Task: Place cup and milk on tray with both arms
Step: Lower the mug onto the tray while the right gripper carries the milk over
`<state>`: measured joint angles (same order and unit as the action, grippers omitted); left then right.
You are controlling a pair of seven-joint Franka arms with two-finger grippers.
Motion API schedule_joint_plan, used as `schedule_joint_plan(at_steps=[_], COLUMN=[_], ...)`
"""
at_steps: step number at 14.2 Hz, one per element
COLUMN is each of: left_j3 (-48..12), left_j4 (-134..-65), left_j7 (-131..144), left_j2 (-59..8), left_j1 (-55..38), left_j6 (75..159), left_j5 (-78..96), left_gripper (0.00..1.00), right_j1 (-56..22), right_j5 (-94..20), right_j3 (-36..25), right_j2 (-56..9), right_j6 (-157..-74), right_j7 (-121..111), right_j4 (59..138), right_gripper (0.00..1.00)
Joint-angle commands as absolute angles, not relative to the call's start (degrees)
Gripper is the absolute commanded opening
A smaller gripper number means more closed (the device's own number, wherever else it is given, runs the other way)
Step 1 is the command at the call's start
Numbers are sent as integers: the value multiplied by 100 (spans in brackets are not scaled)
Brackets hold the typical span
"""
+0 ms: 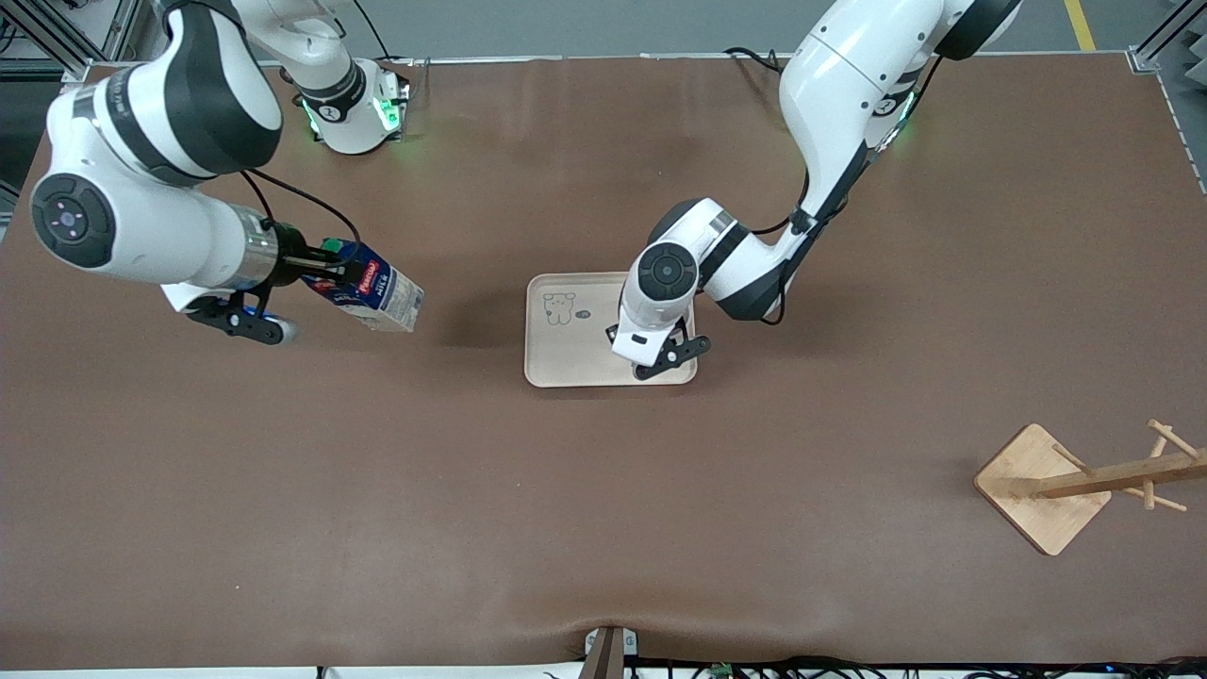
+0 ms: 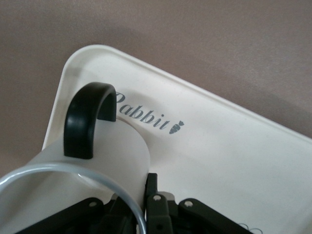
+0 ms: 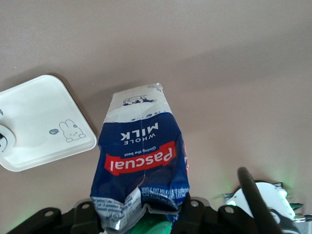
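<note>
My right gripper (image 1: 325, 272) is shut on the top of the dark blue milk carton (image 1: 375, 291) and holds it tilted in the air over the table toward the right arm's end, apart from the tray. In the right wrist view the carton (image 3: 141, 153) hangs between the jaws of my right gripper (image 3: 141, 217). The cream tray (image 1: 566, 354) lies mid-table. My left gripper (image 1: 658, 361) is low over the tray's end toward the left arm. It hides the cup in the front view. In the left wrist view my left gripper (image 2: 140, 197) pinches the white cup's (image 2: 117, 151) wall, next to the black handle (image 2: 87, 119), on the tray (image 2: 219, 146) by the "Rabbit" text.
A wooden rack with a square base (image 1: 1042, 486) stands upright near the left arm's end of the table, nearer to the front camera than the tray. The brown table (image 1: 603, 519) spreads all around the tray. The tray also shows in the right wrist view (image 3: 41, 119).
</note>
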<state>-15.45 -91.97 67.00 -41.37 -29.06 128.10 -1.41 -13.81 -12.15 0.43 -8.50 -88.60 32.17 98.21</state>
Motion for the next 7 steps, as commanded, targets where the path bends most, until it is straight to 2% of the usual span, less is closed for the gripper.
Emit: schedule_joint_plan(at_steps=[1, 2, 4, 7], left_j3=[-1529, -1529, -1521, -1512], left_j4=[-9114, -9106, -9088, -9070], left_j7=[6864, 6856, 6803, 6776], left_j2=[-4219, -4219, -4166, -3991], left_j1=[-2944, -2936, -2936, -2909], left_j6=[12858, 12858, 12858, 12850], left_j5=[-229, -255, -299, -299], left_gripper=[13, 35, 98, 100], right_j1=[-1941, -1995, -2371, -3118], right_j5=[-1274, -1274, -1335, -1635], right_j3=[18, 18, 26, 9], right_j2=[-782, -800, -966, -1405], right_j6=[-9192, -9324, -9745, -10711], right_j7=[4146, 4209, 4533, 5465], right_j4=[9949, 9967, 9958, 9967], right_gripper=[0, 0, 0, 0])
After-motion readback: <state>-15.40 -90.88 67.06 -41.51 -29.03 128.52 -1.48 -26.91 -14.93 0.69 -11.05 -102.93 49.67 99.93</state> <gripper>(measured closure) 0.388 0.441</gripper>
